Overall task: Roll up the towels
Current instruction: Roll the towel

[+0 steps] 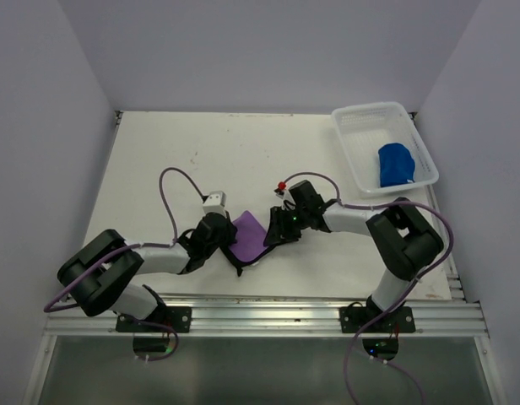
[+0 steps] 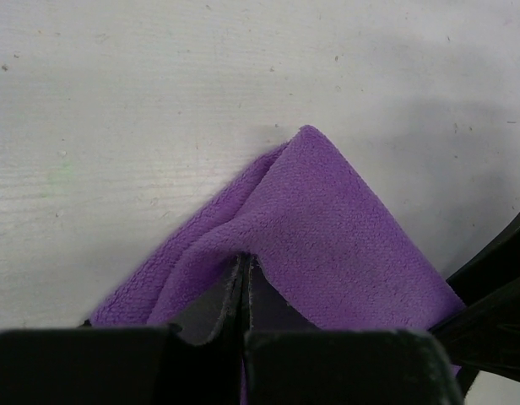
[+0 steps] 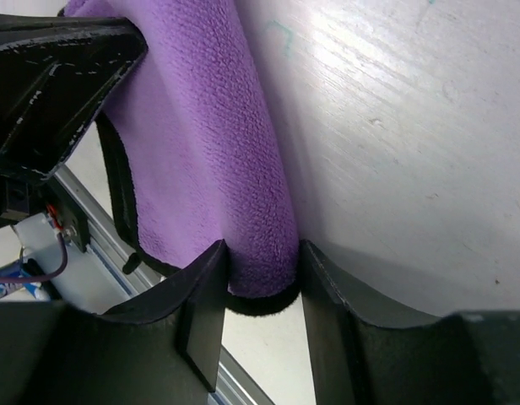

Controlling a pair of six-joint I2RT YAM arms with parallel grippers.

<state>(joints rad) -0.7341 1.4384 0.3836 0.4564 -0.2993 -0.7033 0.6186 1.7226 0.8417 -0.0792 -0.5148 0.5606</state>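
Left gripper [image 2: 243, 283]: on my left wrist feed the fingers are pressed together, pinching an edge of the purple towel [image 2: 327, 228]. Its purple side shows right at the pinch.
Left gripper's place: in my overhead view it [image 1: 226, 245] sits at 9 o'clock of the cloth.
Purple towel [image 1: 250, 236]: I see it toward 6 o'clock on the white table [image 1: 176, 169], near the front rail, stretched between both grippers. One corner peaks toward 12 o'clock on the left wrist feed.
Right gripper [image 3: 260, 274]: on my right wrist feed its two fingers clamp a folded, rounded edge of the purple towel [image 3: 209, 143], the cloth filling the gap and touching both pads. A black hem runs along the fold's underside.
Right gripper's place: seen from overhead it [image 1: 273, 236] is at 3 o'clock of the cloth.
White mesh basket [image 1: 361, 139]: at 2 o'clock on the table, in the far right corner.
Blue towel [image 1: 395, 164]: bunched inside the basket, toward its 5 o'clock end, well apart from both grippers.
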